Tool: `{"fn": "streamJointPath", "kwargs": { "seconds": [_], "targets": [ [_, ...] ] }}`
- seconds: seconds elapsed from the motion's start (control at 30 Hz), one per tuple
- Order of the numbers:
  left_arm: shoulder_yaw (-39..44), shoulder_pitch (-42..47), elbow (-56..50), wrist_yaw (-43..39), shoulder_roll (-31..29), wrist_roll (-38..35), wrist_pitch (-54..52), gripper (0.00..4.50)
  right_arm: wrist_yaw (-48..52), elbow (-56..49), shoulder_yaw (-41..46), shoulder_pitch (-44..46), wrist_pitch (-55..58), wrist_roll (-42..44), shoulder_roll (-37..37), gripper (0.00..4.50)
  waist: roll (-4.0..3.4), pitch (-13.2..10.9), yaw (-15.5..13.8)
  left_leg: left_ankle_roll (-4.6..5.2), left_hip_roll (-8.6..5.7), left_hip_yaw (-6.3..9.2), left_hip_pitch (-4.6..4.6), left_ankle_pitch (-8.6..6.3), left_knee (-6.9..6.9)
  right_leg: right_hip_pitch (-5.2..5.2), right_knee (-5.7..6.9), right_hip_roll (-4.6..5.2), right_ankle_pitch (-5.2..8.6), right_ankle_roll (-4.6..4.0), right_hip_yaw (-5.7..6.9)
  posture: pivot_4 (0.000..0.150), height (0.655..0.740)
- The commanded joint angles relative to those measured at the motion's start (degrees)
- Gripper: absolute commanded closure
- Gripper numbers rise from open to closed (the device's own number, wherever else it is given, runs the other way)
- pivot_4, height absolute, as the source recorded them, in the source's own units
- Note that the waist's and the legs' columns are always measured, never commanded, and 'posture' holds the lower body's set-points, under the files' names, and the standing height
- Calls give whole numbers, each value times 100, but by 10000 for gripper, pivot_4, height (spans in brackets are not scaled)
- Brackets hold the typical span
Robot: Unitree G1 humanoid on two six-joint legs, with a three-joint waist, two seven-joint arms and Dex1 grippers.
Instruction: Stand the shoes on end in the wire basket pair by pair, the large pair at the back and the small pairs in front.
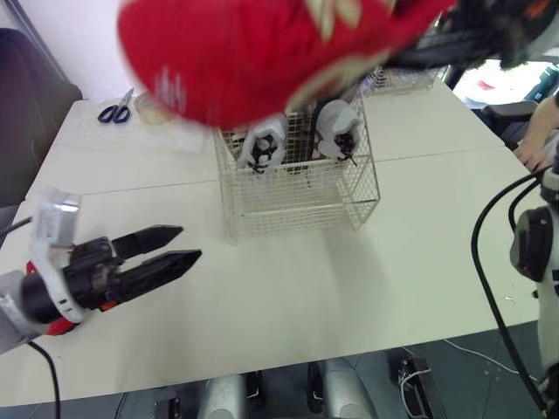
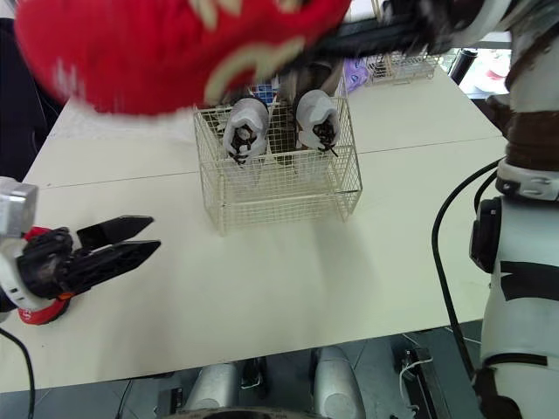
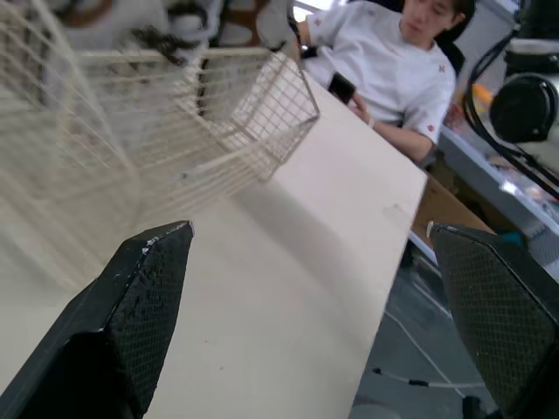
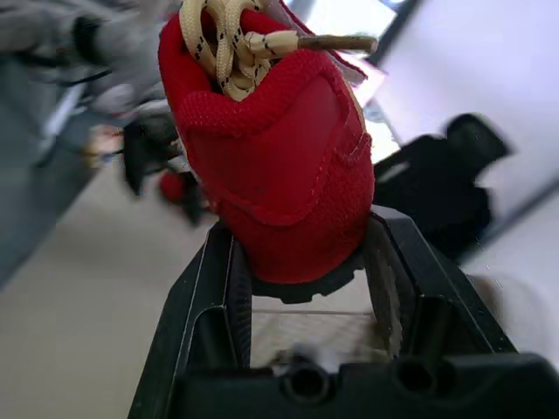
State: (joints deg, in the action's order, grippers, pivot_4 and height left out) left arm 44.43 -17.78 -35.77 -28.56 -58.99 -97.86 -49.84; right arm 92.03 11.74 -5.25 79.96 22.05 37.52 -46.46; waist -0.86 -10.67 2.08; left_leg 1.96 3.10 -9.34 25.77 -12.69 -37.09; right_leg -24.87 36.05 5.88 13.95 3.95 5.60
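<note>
A small red shoe point(image 1: 253, 52) with cream laces hangs high above the table, close to the camera, over the back of the wire basket point(image 1: 297, 196). My right gripper point(image 4: 301, 262) is shut on its heel. Two white shoes point(image 1: 262, 144) point(image 1: 336, 129) stand on end inside the basket. My left gripper point(image 1: 179, 246) is open and empty, low over the table to the left of the basket and in front of it.
Blue-handled scissors point(image 1: 115, 110) and a roll of tape point(image 1: 150, 108) lie at the table's far left. A second wire basket point(image 1: 403, 80) stands behind. A person in white point(image 3: 384, 70) sits beyond the table's right edge, with cables point(image 1: 489, 288) hanging there.
</note>
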Motion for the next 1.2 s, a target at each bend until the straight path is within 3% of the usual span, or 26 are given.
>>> {"fn": "streamJointPath", "kwargs": {
  "seconds": [0.03, 0.2, 0.4, 0.63, 1.0, 1.13, 1.2],
  "targets": [
    [902, -117, 215, -111, -96, -492, -195, 0, 47, -619, -816, -80, -474, 862, -404, 30491, 15, 1, 10, 2, -9, -2, 2, -1, 2, -4, -1, 13, 1, -2, -4, 1500, 7400],
    [1185, 351, 432, -163, -618, -1132, -317, 0, 47, -128, -2221, 348, -1996, 748, -515, 30491, 25, 5, 39, 1, -25, -25, 23, -2, 10, -46, 9, 55, -1, -4, -6, 1500, 7400],
    [278, 1218, 429, -418, -1071, -1434, -257, 0, 47, -155, -3271, 517, -3366, 825, -658, 30491, 29, 3, 45, -18, -26, -45, 26, 9, 14, -54, 13, 56, -2, 1, 1, 1500, 7400],
    [-1146, 1931, 347, -1142, -1069, -155, -418, 0, 47, -146, -3559, 615, -3705, 955, -583, 30491, 30, 2, 43, -15, -17, -48, 51, 12, -2, -56, 33, 27, -14, 22, 2, 1500, 7400],
    [-2965, 2993, 414, -2101, -619, 606, -703, 0, 47, -455, -3566, 562, -3756, 966, -468, 30491, 34, 2, 14, -10, -11, -43, 51, 17, -18, -50, 37, 21, -14, 22, 2, 1500, 7400],
    [-3127, 3159, 509, -2193, -461, 611, -795, 16274, 47, -541, -3472, 497, -3675, 1002, -481, 30500, 35, 3, 16, -3, -11, -39, 51, 21, -26, -48, 47, 21, -15, 23, 2, 1500, 7400],
    [-3156, 3209, 497, -2168, -373, 624, -784, 26750, 47, -591, -3416, 455, -3611, 1037, -524, 30500, 36, 3, 15, -1, -11, -35, 51, 22, -31, -48, 54, 21, -14, 23, 3, 1500, 7400]
  ]
}}
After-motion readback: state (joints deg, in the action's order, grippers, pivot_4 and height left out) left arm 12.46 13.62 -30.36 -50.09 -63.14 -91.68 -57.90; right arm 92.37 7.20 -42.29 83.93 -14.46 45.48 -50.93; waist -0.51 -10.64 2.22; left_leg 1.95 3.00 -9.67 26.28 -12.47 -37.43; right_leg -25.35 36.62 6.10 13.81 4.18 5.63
